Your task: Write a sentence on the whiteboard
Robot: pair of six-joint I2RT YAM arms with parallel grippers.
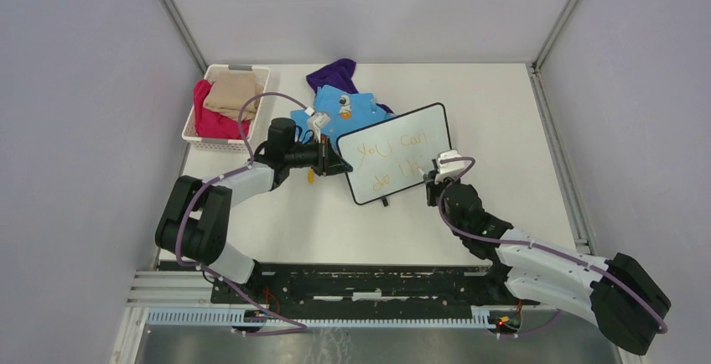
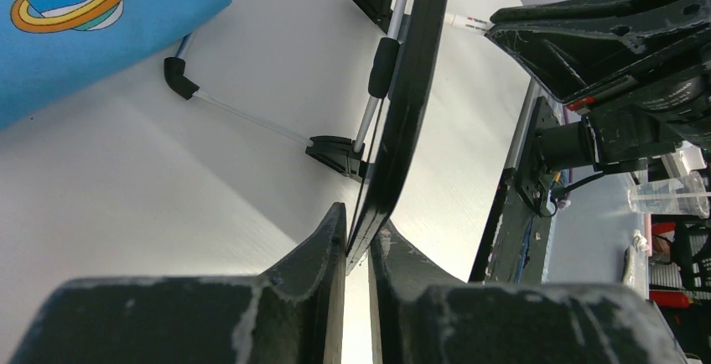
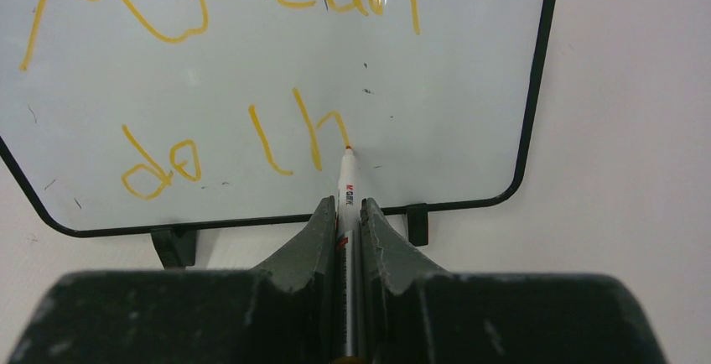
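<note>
Whiteboard point(image 1: 396, 154) stood propped near the middle of the table point(image 1: 511, 179), just in front of a blue shirt point(image 1: 339, 106). Orange sentence point(image 1: 390, 159) ran in 2 lines - "you can" over "do th". Left gripper point(image 2: 358, 251) pinched the board's left edge. Right gripper point(image 3: 348, 221) was clamped on a marker point(image 3: 346, 186) - tip touching the "h". Purple cloth point(image 1: 335, 73) and a white basket point(image 1: 210, 75) of clothes sat behind.
</note>
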